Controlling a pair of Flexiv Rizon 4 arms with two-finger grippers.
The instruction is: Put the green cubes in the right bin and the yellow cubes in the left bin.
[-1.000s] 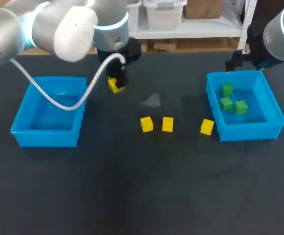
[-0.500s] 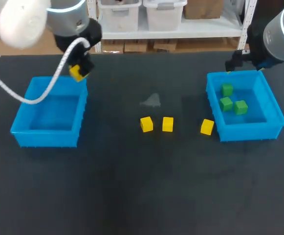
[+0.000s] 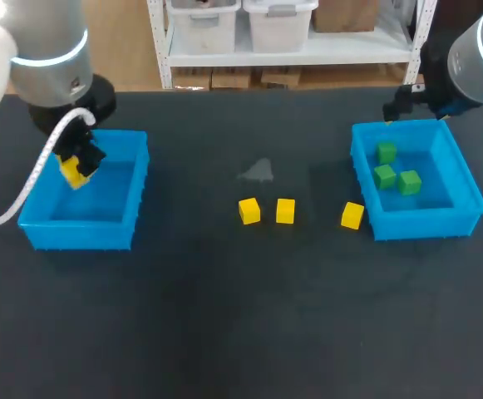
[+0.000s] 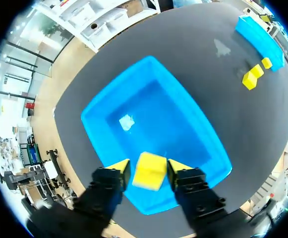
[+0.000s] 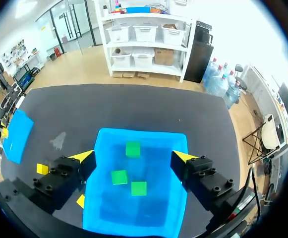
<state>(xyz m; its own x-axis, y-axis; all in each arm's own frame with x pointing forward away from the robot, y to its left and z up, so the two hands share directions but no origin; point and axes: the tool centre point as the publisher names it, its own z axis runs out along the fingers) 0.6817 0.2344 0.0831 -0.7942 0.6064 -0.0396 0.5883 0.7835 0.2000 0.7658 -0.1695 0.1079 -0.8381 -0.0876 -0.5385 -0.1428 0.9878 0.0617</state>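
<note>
Your left gripper (image 3: 79, 166) pinches a yellow cube (image 4: 149, 171) inside the left bin's (image 3: 120, 137) rim (upper-left corner). Right gripper (image 5: 134, 156) hangs spread over the right bin's (image 3: 366, 179) green cubes (image 3: 384, 176); loose yellow cubes (image 3: 285, 210) mid-frame, one beside that bin's wall.

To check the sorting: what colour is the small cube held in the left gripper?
Yellow; the small cube shows best in the left wrist view.

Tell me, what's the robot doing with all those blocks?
It is sorting cubes by colour. The left gripper holds a yellow cube over the left bin, which has nothing in it yet. Three green cubes lie in the right bin, and the right gripper hangs open above them. Three more yellow cubes wait on the table between the bins.
</note>
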